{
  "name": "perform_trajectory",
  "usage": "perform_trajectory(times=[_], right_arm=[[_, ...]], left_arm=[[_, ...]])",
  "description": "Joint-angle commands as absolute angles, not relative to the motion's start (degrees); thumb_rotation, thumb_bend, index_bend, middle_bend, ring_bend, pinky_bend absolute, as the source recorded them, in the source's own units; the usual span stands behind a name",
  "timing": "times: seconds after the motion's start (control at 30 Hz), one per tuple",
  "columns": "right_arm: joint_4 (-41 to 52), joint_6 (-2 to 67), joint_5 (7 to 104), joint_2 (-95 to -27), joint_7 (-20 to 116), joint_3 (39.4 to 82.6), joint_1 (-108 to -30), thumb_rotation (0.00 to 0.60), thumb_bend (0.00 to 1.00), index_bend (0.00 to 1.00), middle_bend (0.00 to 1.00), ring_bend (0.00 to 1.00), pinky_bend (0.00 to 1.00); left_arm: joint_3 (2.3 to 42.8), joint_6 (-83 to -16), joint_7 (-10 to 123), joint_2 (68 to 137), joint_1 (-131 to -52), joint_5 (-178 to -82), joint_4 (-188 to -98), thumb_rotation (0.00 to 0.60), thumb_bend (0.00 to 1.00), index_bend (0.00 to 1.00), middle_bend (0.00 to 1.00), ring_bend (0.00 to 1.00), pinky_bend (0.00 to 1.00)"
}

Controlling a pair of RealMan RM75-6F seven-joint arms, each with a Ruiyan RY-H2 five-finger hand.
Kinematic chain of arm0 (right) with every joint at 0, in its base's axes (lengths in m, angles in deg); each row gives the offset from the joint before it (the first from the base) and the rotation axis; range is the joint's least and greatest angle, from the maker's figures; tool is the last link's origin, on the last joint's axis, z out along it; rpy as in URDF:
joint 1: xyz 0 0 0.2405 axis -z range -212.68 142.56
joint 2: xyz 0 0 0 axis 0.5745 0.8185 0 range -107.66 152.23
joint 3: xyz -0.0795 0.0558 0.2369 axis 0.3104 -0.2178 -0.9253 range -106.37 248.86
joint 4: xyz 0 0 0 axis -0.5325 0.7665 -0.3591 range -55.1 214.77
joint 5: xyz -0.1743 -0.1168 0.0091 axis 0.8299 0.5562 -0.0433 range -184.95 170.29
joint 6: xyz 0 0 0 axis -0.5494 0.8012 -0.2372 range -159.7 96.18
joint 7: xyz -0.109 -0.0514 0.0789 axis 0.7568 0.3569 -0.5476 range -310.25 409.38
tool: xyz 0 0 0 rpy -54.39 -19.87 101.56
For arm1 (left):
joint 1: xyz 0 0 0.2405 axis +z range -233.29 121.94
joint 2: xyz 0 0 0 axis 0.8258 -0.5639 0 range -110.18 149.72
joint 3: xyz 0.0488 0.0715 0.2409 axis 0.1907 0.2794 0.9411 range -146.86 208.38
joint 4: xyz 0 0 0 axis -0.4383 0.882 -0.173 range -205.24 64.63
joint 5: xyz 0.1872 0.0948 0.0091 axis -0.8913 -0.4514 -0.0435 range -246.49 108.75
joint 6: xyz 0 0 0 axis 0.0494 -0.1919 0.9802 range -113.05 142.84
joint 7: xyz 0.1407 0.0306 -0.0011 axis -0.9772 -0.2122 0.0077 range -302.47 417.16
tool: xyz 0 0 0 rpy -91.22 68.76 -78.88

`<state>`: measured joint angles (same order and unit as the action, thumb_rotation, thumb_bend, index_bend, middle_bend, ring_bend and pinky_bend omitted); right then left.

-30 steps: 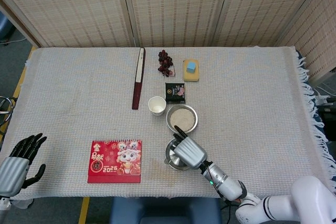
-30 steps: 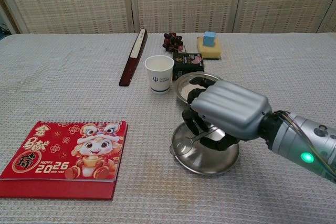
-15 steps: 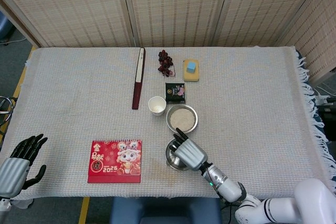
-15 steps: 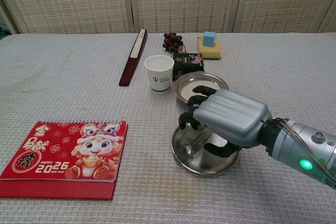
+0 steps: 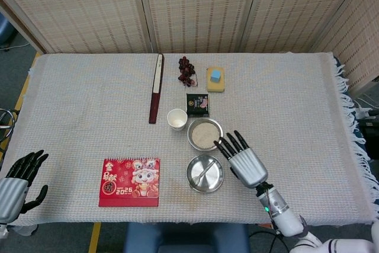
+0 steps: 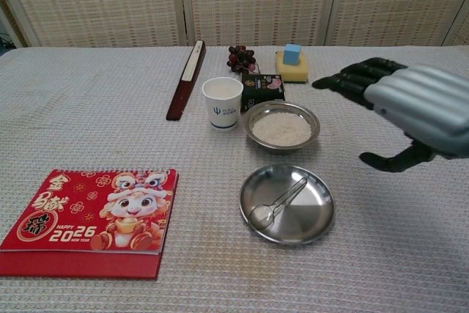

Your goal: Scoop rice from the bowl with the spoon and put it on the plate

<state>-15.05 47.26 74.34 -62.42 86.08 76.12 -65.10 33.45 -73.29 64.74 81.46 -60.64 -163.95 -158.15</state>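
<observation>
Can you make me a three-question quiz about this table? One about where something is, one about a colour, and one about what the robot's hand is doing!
1. Where is the spoon?
A. In the bowl of rice
B. Lying on the plate
C. In the paper cup

2. What colour is the little block on top of the yellow sponge?
A. Blue
B. Red
C. Green

3. What is the right hand doing?
A. Holding the spoon
B. Gripping the bowl
C. Holding nothing, fingers spread

Answers:
1. B, the spoon lies inside the plate, not in the bowl behind it.
2. A, the block is light blue against the yellow sponge.
3. C, the hand hangs to the right of the plate with its fingers apart and nothing in them.
</observation>
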Motion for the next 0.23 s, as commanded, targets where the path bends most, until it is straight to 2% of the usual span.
perform_trajectory(times=[0.03, 0.13, 0.23], right_arm=[[-19.0, 63.5, 76.3, -52.7, 80.6, 79.2, -52.1, 0.6, 0.22, 0.0, 0.01, 0.0, 0.0], [-16.9, 67.6, 73.8, -50.4, 73.6, 78.6, -47.1, 0.6, 0.21, 0.0, 0.0, 0.0, 0.0], [-15.8, 65.2, 71.7, -47.5, 68.8, 78.9, -45.5, 0.6, 0.21, 0.0, 0.0, 0.0, 0.0]], left_arm=[[33.1, -73.9, 65.1, 81.7, -60.5, -163.9, -157.6, 0.6, 0.46, 0.0, 0.0, 0.0, 0.11], [32.7, -74.6, 64.8, 82.2, -60.4, -163.9, -157.2, 0.6, 0.46, 0.0, 0.0, 0.0, 0.11], [32.3, -75.5, 63.7, 82.9, -60.1, -163.9, -157.1, 0.6, 0.46, 0.0, 0.0, 0.0, 0.11]])
